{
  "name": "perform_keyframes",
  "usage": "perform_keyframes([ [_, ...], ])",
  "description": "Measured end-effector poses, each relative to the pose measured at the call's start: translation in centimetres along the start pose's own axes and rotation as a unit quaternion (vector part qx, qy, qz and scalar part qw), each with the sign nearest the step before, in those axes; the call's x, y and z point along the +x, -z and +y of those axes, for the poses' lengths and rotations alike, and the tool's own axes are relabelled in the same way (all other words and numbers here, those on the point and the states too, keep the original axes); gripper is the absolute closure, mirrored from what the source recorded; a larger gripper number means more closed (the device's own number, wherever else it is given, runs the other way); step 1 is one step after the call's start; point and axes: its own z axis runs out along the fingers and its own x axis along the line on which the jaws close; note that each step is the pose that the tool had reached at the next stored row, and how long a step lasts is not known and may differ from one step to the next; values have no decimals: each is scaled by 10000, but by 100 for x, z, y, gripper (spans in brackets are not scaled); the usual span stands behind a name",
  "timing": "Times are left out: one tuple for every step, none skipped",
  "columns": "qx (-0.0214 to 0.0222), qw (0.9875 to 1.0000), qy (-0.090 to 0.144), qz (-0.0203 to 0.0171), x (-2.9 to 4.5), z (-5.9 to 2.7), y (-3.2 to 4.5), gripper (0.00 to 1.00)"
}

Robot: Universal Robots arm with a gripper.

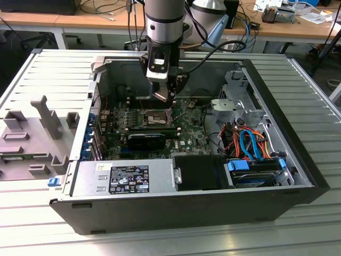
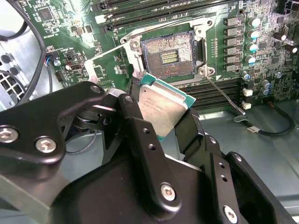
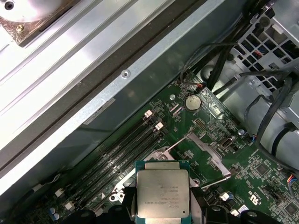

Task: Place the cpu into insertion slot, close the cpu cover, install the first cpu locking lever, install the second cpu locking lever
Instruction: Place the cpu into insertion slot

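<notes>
My gripper (image 1: 162, 96) hangs inside the open computer case, shut on the cpu (image 2: 161, 105) by two opposite edges. The cpu's silvery top shows in both wrist views (image 3: 162, 193). The chip is held tilted, a short way above the motherboard and beside the insertion slot (image 2: 169, 56), whose dark pin field lies bare inside its silver border. In the exterior view the insertion slot (image 1: 154, 116) lies just below the gripper. The cpu cover (image 3: 204, 145) is swung open. Both thin wire locking levers (image 2: 224, 95) (image 2: 105, 51) stand released on either side of the socket.
Long black memory slots (image 2: 154, 11) run beside the socket. The case walls (image 1: 101, 85) ring the board. A power supply (image 1: 125, 178) and a drive bay with blue and orange cables (image 1: 248, 144) sit at the front. A grey fixture (image 1: 37, 133) lies outside the case on the exterior view's left.
</notes>
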Motion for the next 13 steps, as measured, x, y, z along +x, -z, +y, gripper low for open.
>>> perform_keyframes([
  [0,10000,-3,0,0,0,0,46],
  [0,10000,-6,0,0,0,0,46],
  [0,10000,-9,-1,0,0,0,46],
  [0,10000,-12,-1,0,0,0,46],
  [0,10000,-15,-1,0,0,0,46],
  [0,10000,-21,-2,0,0,-1,46],
  [0,10000,-27,-2,0,0,-1,46],
  [0,10000,-31,-2,0,0,-1,46],
  [0,10000,-34,-3,0,0,-1,46],
  [-1,10000,-37,-3,0,0,-2,46],
  [0,10000,-40,-3,0,0,-2,46],
  [-1,10000,-45,-3,0,0,-2,46],
  [-1,10000,-48,-4,0,0,-2,46],
])
